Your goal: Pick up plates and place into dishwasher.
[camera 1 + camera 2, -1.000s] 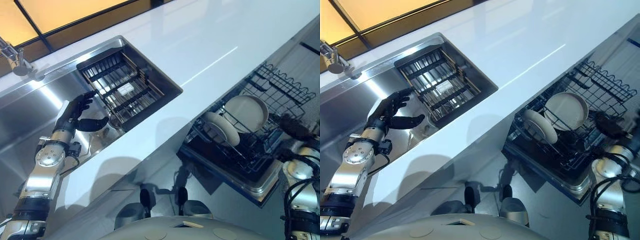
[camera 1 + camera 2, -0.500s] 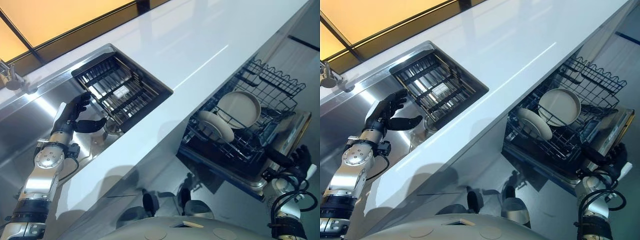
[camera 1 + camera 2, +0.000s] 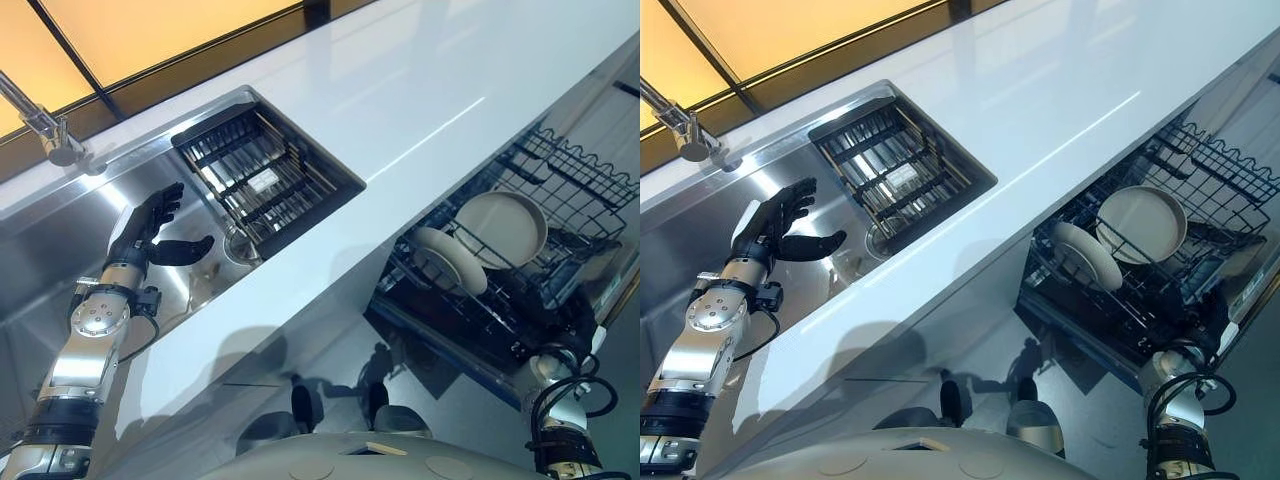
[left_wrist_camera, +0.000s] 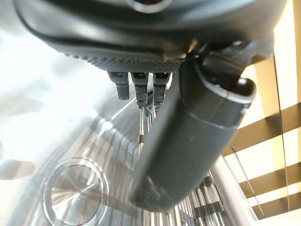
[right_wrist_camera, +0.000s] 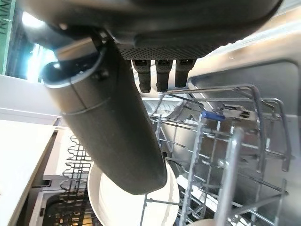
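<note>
the right hand [image 5: 141, 28] has dropped low beside the dishwasher rack [image 3: 560, 165] and hangs there, fingers loose, holding nothing. two plates [image 3: 505, 225] now stand upright in the rack, so that load looks done. over the sink [image 3: 60, 230], the left hand [image 3: 150, 225] stays spread and empty near the dish basket [image 3: 260, 180], where no plate is apparent.

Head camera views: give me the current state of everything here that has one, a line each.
Left robot hand: open, empty, over the sink.
Right robot hand: open, empty, by the dishwasher rack.
Dishwasher rack: pulled out.
Two plates: standing on edge in the rack.
Sink strainer basket: sitting in the sink; no plates visible in it.
</note>
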Motion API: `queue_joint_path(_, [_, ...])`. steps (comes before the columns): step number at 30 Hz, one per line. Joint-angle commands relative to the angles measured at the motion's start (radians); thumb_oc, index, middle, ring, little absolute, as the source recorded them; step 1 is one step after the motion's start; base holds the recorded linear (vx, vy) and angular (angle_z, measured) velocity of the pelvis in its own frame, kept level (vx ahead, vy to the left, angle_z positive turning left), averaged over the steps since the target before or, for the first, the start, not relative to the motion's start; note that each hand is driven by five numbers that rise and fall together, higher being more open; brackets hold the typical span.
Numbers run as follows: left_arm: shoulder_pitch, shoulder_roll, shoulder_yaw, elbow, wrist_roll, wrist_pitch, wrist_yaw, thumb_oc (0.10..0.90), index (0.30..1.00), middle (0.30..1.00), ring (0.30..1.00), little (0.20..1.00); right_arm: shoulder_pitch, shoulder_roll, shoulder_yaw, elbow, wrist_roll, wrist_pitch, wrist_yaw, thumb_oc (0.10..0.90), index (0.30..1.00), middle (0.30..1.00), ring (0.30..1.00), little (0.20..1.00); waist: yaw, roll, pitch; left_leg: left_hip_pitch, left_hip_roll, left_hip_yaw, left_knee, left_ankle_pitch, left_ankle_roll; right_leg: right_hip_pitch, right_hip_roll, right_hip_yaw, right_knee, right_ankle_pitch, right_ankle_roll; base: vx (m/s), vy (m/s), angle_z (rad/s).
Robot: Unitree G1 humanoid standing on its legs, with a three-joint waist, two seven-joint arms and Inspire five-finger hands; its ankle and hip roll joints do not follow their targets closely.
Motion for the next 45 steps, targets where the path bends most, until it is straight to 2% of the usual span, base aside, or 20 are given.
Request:
queue_joint_path(1, [-0.113, 0.075, 0.053, -0.067, -0.013, -0.104, 0.028, 0.8, 0.9, 0.9, 0.9, 0.9, -0.074, -0.023, -0.018, 0.055, 0.254, -0.036, 0.055, 0.8, 0.9, 0.9, 0.9, 0.9, 0.02, 0.011, -0.03, 0.004, -0.061, 0.004, 0.009, -0.115, -0.002, -0.044, 0.057, -0.038, 0.115, -0.114, 0.028, 0.01, -0.031, 0.05])
queue_joint_path(4, [-0.122, 0.078, 0.045, -0.075, -0.012, -0.094, 0.021, 0.8, 0.9, 0.9, 0.9, 0.9, -0.083, 0.016, -0.035, 0.113, 0.516, -0.041, 0.08, 0.8, 0.9, 0.9, 0.9, 0.9, 0.031, 0.011, -0.029, 0.003, -0.061, -0.007, 0.008, -0.112, -0.003, -0.038, 0.057, -0.048, 0.113, -0.112, 0.026, 0.01, -0.035, 0.08])
queue_joint_path(7, [-0.129, 0.085, 0.026, -0.088, -0.016, -0.084, 0.023, 0.8, 0.9, 0.9, 0.9, 0.9, -0.104, 0.041, -0.022, 0.111, 0.622, -0.048, 0.076, 0.8, 0.9, 0.9, 0.9, 0.9, 0.044, 0.015, -0.029, 0.005, -0.062, -0.02, 0.008, -0.109, -0.004, -0.031, 0.057, -0.059, 0.11, -0.11, 0.023, 0.01, -0.024, 0.1])
queue_joint_path(11, [-0.138, 0.082, 0.003, -0.101, -0.014, -0.071, 0.035, 0.8, 0.9, 0.9, 0.9, 0.9, -0.132, 0.057, 0.021, 0.056, 0.644, -0.04, 0.136, 0.8, 0.9, 0.9, 0.9, 0.9, 0.055, 0.018, -0.027, 0.005, -0.063, -0.032, 0.008, -0.105, -0.003, -0.025, 0.056, -0.065, 0.107, -0.108, 0.02, 0.0, -0.011, 0.07])
queue_joint_path(19, [-0.14, 0.05, -0.021, -0.107, 0.006, -0.077, 0.042, 0.8, 0.9, 0.9, 0.9, 0.9, -0.176, 0.068, 0.157, -0.17, 0.619, 0.066, 0.506, 0.8, 0.9, 0.9, 0.9, 0.9, 0.068, 0.015, -0.023, 0.002, -0.065, -0.042, 0.008, -0.103, 0.0, -0.018, 0.052, -0.079, 0.095, -0.108, 0.014, 0.0, 0.0, 0.0])
queue_joint_path(22, [-0.159, 0.043, -0.044, -0.089, 0.006, -0.083, 0.051, 0.8, 0.9, 0.9, 0.9, 0.9, -0.209, 0.044, 0.219, -0.249, 0.609, 0.087, 0.605, 0.8, 0.9, 0.9, 0.9, 0.9, 0.073, 0.009, -0.023, 0.002, -0.067, -0.043, 0.008, -0.104, -0.001, -0.015, 0.051, -0.081, 0.087, -0.108, 0.015, 0.0, 0.0, 0.0])
queue_joint_path(25, [-0.186, 0.032, -0.073, -0.075, 0.01, -0.075, 0.055, 0.8, 0.9, 0.9, 0.9, 0.9, -0.269, 0.03, 0.289, -0.332, 0.589, 0.12, 0.652, 0.8, 0.9, 0.9, 0.9, 0.9, 0.08, 0.0, -0.026, 0.006, -0.069, -0.046, 0.008, -0.105, -0.002, -0.004, 0.052, -0.085, 0.077, -0.108, 0.014, 0.0, 0.0, 0.0])
queue_joint_path(29, [-0.224, 0.021, -0.112, -0.05, 0.011, -0.069, 0.057, 0.8, 0.9, 0.9, 0.9, 0.9, -0.352, 0.042, 0.368, -0.379, 0.566, 0.155, 0.673, 0.8, 0.9, 0.9, 0.9, 0.9, 0.093, -0.009, -0.032, 0.01, -0.071, -0.053, 0.008, -0.103, 0.0, 0.008, 0.052, -0.091, 0.069, -0.107, 0.009, 0.02, 0.011, 0.04])
queue_joint_path(33, [-0.262, 0.007, -0.15, -0.023, 0.016, -0.066, 0.058, 0.8, 0.9, 0.9, 0.9, 0.9, -0.437, 0.07, 0.428, -0.401, 0.628, 0.18, 0.696, 0.8, 0.9, 0.9, 0.9, 0.9, 0.112, -0.018, -0.043, 0.014, -0.073, -0.064, 0.009, -0.102, 0.001, 0.02, 0.051, -0.098, 0.062, -0.108, 0.003, 0.04, 0.01, 0.08])
queue_joint_path(36, [-0.278, -0.001, -0.173, -0.005, 0.02, -0.067, 0.055, 0.8, 0.9, 0.9, 0.9, 0.9, -0.489, 0.105, 0.458, -0.419, 0.679, 0.14, 0.671, 0.8, 0.9, 0.9, 0.9, 0.9, 0.127, -0.022, -0.055, 0.015, -0.075, -0.072, 0.012, -0.104, 0.002, 0.03, 0.049, -0.102, 0.054, -0.109, 0.0, 0.05, 0.015, 0.1])
queue_joint_path(39, [-0.28, 0.0, -0.176, 0.001, 0.014, -0.069, 0.051, 0.8, 0.9, 0.9, 0.9, 0.9, -0.51, 0.118, 0.456, -0.428, 0.668, 0.097, 0.614, 0.8, 0.9, 0.9, 0.9, 0.9, 0.134, -0.022, -0.062, 0.01, -0.076, -0.074, 0.014, -0.096, 0.004, 0.026, 0.047, -0.104, 0.053, -0.1, -0.002, 0.02, 0.022, 0.13])
queue_joint_path(45, [-0.221, 0.001, -0.142, -0.009, 0.003, -0.091, 0.039, 0.8, 0.9, 0.9, 0.9, 0.9, -0.428, 0.105, 0.373, -0.457, 0.565, 0.006, 0.47, 0.8, 0.9, 0.9, 0.9, 0.9, 0.124, -0.018, -0.074, 0.012, -0.075, -0.063, 0.015, -0.1, 0.011, 0.02, 0.043, -0.095, 0.063, -0.102, 0.001, 0.0, 0.023, 0.04])
